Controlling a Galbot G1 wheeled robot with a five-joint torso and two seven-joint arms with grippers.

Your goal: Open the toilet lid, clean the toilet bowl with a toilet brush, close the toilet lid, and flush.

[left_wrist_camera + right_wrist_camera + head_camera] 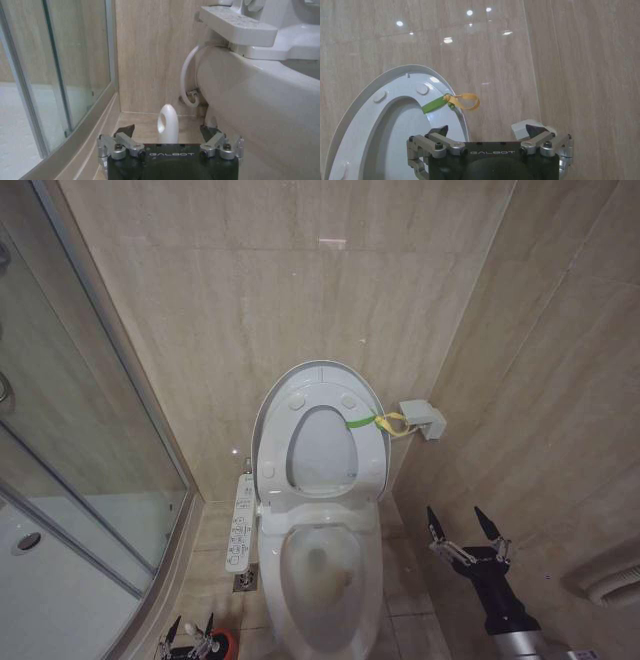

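Both arms held low, fingers spread

The right gripper [468, 530] is raised at the right of the head view on a dark wrist with a silver forearm section below it, its two dark pointed fingers [434, 525] parted wide and aimed upward. The left gripper [192, 630] is seen at the lower left edge of the head view, held lower than the right one; in its own wrist view its fingers [125, 131] are likewise spread apart.

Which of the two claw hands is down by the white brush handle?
The left end effector, low beside the toilet bowl, open around the white looped toilet brush handle. The right end effector hangs open on the bowl's other side, holding nothing.
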